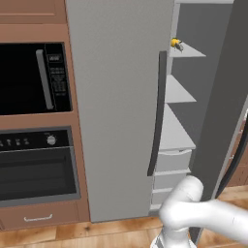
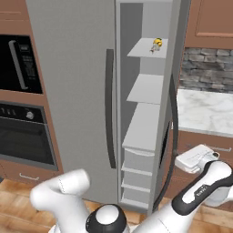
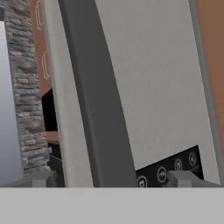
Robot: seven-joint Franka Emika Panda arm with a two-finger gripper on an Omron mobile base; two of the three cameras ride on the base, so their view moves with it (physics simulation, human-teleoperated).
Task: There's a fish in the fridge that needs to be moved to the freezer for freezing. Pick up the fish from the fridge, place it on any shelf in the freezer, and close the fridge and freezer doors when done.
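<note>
- Fridge door [image 1: 116, 106] shut, off to the left of the hand.
- Fish [image 2: 157, 44] sits on the freezer [image 2: 145, 91] top shelf, high up left of the hand.
- Freezer door [image 3: 148, 87] open; gripper [image 3: 109, 178] spread wide, empty, straddling its dark handle [image 3: 96, 92].

— The fridge door [image 1: 116, 106]?
— Matt grey, faintly grainy, like brushed metal; its handle [image 1: 156, 114] is dark and smooth.
— Around it?
— Glossy black microwave [image 1: 34, 77], warm wood cabinets [image 1: 29, 10], rough stone backsplash [image 2: 207, 70], polished marble bench [image 2: 205, 111].
</note>
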